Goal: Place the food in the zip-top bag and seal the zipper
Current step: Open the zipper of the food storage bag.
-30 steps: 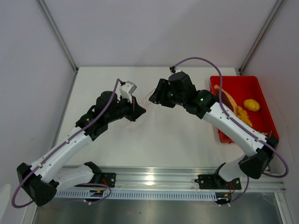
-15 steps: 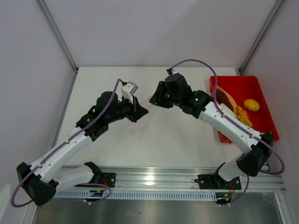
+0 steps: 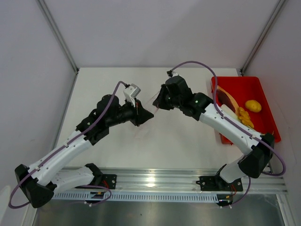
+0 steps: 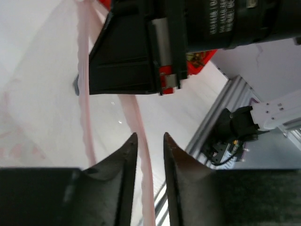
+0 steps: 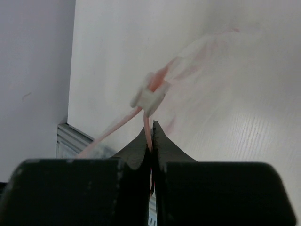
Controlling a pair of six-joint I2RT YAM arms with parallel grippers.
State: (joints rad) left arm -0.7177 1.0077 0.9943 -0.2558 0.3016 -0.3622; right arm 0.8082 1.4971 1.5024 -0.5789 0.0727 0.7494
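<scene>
Clear, pink-tinted plastic: zip-top bag (image 5: 207, 56), located mid-table (image 3: 178, 136) between the two grippers. Right gripper (image 5: 151, 128) was pinched shut on the zipper (image 5: 123, 120), beside its white slider (image 5: 149, 96). Left gripper (image 4: 149, 137) fingers stood slightly parted, the strip passing between. Lemon (image 3: 253, 106) and tan-yellow bunch (image 3: 243, 117) lay in the red tray (image 3: 237, 80), well apart from the bag.

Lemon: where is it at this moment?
In the top view the lemon lies inside the red tray at the right edge of the table, in the tray's far half, just beyond the bunch of tan-yellow balls.
</scene>
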